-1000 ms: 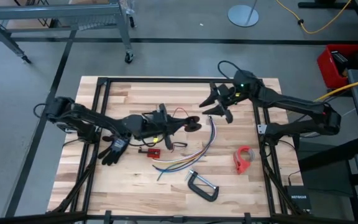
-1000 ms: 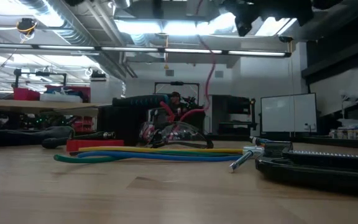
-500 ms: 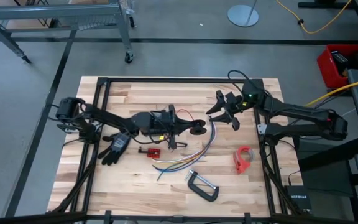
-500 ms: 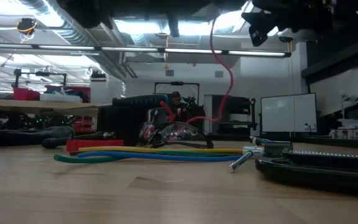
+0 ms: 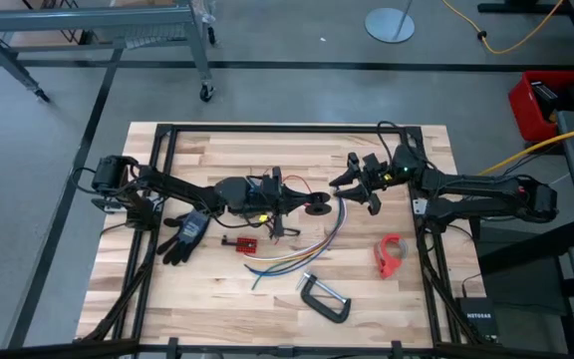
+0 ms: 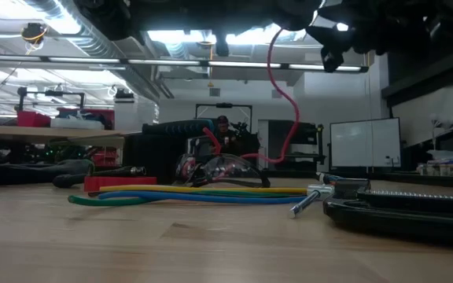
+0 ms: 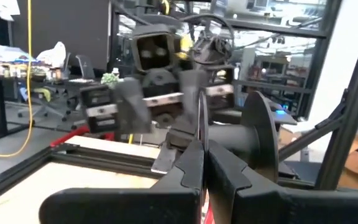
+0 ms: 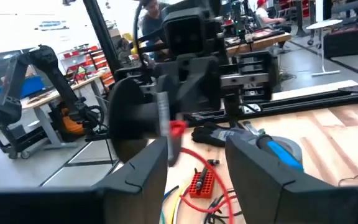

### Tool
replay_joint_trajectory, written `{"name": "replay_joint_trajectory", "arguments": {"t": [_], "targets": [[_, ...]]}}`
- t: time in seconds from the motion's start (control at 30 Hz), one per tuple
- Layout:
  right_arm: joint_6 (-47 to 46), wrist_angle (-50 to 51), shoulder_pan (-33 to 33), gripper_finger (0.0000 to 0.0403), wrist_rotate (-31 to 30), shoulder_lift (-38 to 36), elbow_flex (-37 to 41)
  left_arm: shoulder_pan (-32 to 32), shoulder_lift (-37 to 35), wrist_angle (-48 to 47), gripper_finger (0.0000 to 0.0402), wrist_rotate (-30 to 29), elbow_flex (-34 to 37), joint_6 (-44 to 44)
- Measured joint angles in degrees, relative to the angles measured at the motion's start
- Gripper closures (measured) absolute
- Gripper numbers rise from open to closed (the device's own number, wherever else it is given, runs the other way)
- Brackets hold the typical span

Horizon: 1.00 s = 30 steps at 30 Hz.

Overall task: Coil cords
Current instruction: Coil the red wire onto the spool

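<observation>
The left arm reaches in from the bench's left edge and stretches high across toward the middle, its wrist level. The left hand (image 5: 302, 204) sits near the bench's centre, pointing at the right arm; its fingers (image 7: 191, 165) are pressed together on a thin black disc of a spool. The right arm comes in from the right edge, elbow by the frame, forearm running leftward. The right hand (image 5: 352, 189) hangs just right of the left hand, facing it, fingers (image 8: 148, 168) partly open with nothing between them. The two hands are near each other but apart.
</observation>
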<state>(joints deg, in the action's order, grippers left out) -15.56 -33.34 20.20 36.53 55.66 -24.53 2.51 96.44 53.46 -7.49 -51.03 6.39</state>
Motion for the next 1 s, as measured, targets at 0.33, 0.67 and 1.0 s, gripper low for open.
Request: {"name": "replay_joint_trajectory", "arguments": {"t": [0.33, 0.67, 1.0], "targets": [[4.03, -0.13, -8.61, 0.0237, -11.76, 0.0, 0.0, -0.37, -0.04, -0.04, 0.0401, 2.28, 0.0, 0.14], [4.07, -5.02, -12.09, 0.0237, -14.04, 2.9, 0.0, -0.36, -0.04, -0.11, 0.0401, 5.98, 0.0, 0.54], [3.59, -6.27, -11.99, 0.0237, -13.88, 3.84, 0.0, 0.23, -0.04, -0.22, 0.0401, 7.15, 0.0, -0.63]]}}
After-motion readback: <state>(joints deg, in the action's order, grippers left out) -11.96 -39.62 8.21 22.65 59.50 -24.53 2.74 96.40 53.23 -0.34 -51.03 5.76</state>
